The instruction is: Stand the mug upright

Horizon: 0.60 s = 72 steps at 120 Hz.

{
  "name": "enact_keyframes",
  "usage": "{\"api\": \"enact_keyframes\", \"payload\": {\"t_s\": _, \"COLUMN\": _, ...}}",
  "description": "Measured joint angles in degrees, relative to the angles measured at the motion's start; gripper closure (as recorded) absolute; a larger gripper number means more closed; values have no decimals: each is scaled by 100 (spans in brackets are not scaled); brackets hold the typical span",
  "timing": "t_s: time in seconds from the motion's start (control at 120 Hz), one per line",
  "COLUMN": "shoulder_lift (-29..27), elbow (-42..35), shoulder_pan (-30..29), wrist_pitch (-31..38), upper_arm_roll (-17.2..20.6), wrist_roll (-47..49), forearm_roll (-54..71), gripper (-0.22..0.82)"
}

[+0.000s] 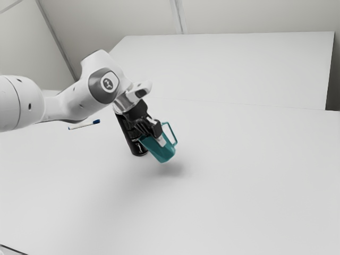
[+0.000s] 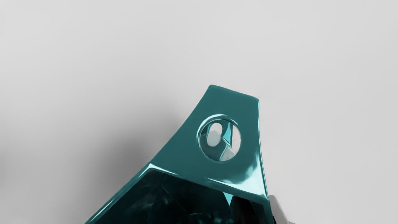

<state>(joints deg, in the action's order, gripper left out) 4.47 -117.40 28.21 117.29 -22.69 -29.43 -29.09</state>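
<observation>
Well, the pincer (image 1: pixel 159 140) grips 1 tilted mug (image 1: pixel 167 152); dark inside.

A smooth white bench (image 1: pixel 249 186) spreads under soft, diffuse light, with blurred grey shadows on it. Beyond lies a broad white surface (image 1: pixel 228 64), backed by a plain pale wall (image 1: pixel 255 15) with a narrow upright strip (image 1: pixel 179 16).

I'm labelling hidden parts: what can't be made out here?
- Depths of the mug: wrist view, dark, cut by the bottom edge.
- Top of the black cylinder: exterior view, behind the claw.
- Its lettering: exterior view, too small.
- Dark-edged thing: exterior view, cut off at the corner.
</observation>
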Motion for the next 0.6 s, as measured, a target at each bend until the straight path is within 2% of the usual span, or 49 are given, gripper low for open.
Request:
{"api": "enact_keyframes", "payload": {"t_s": 0.208, "shoulder_lift": -33, "elbow": -348, "shoulder_pan": 124, "wrist_pitch": 136, "upper_arm_roll": -35, "wrist_roll": 708, "forearm_roll": 1138, "gripper": 76}}
{"api": "enact_keyframes", "payload": {"t_s": 0.6, "shoulder_lift": -152, "elbow": -732, "shoulder_pan": 300, "wrist_pitch": 371, "upper_arm_roll": -508, "wrist_roll": 2075, "forearm_roll": 2188, "gripper": 78}}
